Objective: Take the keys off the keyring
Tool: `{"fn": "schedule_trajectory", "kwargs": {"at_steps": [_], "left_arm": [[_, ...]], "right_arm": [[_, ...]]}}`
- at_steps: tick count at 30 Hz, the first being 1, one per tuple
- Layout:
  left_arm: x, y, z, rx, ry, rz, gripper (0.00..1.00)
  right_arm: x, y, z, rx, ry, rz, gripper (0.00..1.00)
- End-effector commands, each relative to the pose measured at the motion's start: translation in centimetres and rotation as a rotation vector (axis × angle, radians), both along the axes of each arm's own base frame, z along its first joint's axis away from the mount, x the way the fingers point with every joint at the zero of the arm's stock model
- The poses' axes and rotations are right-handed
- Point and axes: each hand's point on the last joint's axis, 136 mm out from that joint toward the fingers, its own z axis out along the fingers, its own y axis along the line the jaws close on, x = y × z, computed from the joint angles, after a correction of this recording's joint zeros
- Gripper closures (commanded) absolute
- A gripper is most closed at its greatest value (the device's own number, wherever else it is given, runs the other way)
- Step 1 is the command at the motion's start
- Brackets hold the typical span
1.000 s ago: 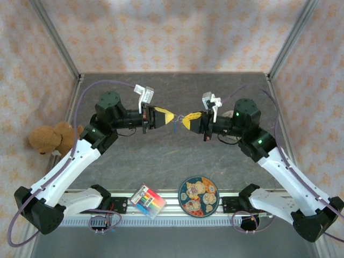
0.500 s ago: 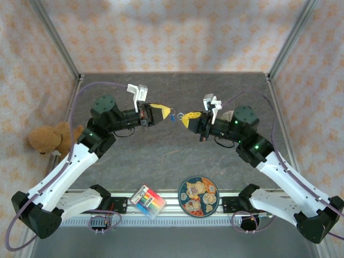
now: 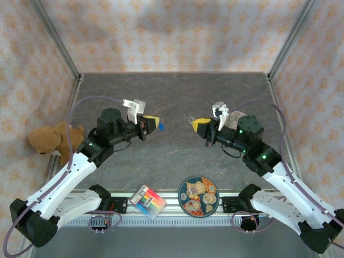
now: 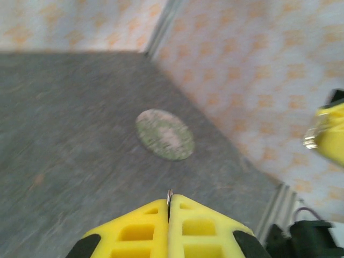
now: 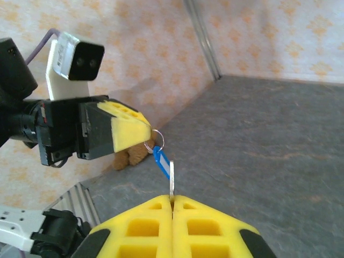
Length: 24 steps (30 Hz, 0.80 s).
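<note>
1. A dark grey, stone-mottled table (image 3: 172, 97) fills the floor of the booth, with patterned walls on its left, far and right sides.
2. A pale ribbed rail (image 3: 172, 212) runs along its near edge.
3. A round plate (image 3: 198, 196) with cartoon pictures lies at the near edge, a little right of the middle, overlapping the rail.
4. To its left, not touching it, a small box (image 3: 148, 201) with rainbow stripes lies tilted on the same rail.
5. A pale, speckled round disc (image 4: 164, 134) lies flat on the right side, towards the far end.
6. A brown teddy bear (image 3: 52, 138) sits at the left edge; I cannot tell whether it rests on the table or just off it.
</note>
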Motion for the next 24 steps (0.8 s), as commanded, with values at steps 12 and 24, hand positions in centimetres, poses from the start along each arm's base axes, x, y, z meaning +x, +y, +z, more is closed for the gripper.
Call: {"fn": "schedule_trajectory", "kwargs": {"at_steps": [12, 24], "left_arm": [[4.9, 4.2, -15.2, 0.259, 0.213, 0.350, 1.00], [6.9, 6.0, -20.8, 0.413, 0.306, 0.476, 1.00]], "right_arm": [[0.5, -2.4, -7.9, -0.001, 0.167, -0.155, 1.00], [0.8, -3.6, -10.4, -0.033, 0.215, -0.229, 1.00]]}}
